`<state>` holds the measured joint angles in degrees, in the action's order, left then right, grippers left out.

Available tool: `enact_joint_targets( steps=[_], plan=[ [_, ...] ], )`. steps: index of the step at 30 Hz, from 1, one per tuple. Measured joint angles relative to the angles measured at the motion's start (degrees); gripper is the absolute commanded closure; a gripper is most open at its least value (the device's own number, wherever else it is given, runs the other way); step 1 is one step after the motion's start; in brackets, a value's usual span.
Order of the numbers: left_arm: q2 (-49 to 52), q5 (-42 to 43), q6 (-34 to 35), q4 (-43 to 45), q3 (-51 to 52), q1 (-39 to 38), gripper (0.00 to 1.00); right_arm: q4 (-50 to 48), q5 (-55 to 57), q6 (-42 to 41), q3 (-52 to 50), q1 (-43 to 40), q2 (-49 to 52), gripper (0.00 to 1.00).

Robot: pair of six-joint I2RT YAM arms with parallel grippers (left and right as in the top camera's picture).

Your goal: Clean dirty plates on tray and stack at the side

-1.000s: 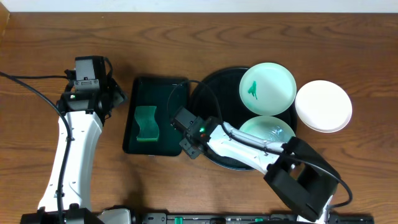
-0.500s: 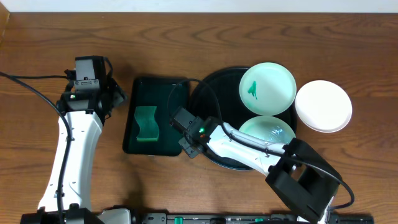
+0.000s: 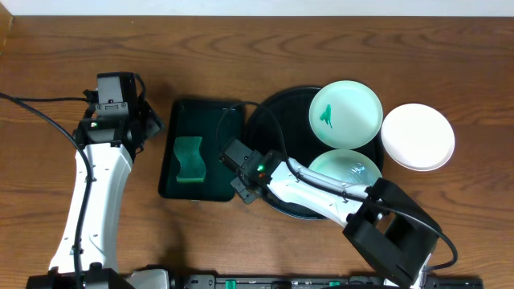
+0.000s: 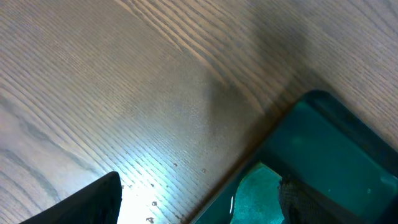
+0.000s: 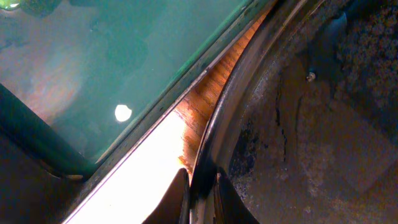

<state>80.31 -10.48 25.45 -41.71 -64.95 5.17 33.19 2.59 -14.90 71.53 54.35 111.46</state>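
The right gripper (image 5: 199, 194) is clamped on the tray (image 5: 231, 102) rim; a sharp tug could slide its 2 plates (image 3: 345, 114) or knock the green tray (image 3: 201, 120). The left gripper (image 4: 199, 202) hangs wide apart.

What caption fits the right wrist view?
Right gripper pinching the raised rim of the large round glossy black tray, beside the rectangular dark green tray.

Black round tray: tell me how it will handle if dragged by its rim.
The tray looks stiff: the right end effector pinches its thin rim without visible bending. Its glossy surface may let the two plates slide when it moves. Gripped off-centre, it may swivel.
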Motion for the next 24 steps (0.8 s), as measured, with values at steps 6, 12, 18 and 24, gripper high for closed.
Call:
enact_joint_targets(
  steps=[6, 12, 18, 24],
  plan=[
    [0.0, 0.0, 0.0, 0.0, 0.0, -0.02, 0.2, 0.0, -0.02, 0.0, 0.0, -0.02, -0.09, 0.99],
    [0.0, 0.0, 0.0, 0.0, 0.0, -0.02, 0.2, 0.09, -0.04, 0.04, 0.0, -0.02, -0.22, 0.99],
    [0.0, 0.0, -0.02, 0.0, 0.0, 0.0, 0.2, 0.13, -0.33, 0.04, 0.0, -0.07, -0.26, 0.98],
    [0.0, 0.0, -0.02, 0.0, 0.0, -0.02, 0.2, 0.2, -0.46, 0.07, 0.0, -0.07, -0.42, 0.99]
  ],
)
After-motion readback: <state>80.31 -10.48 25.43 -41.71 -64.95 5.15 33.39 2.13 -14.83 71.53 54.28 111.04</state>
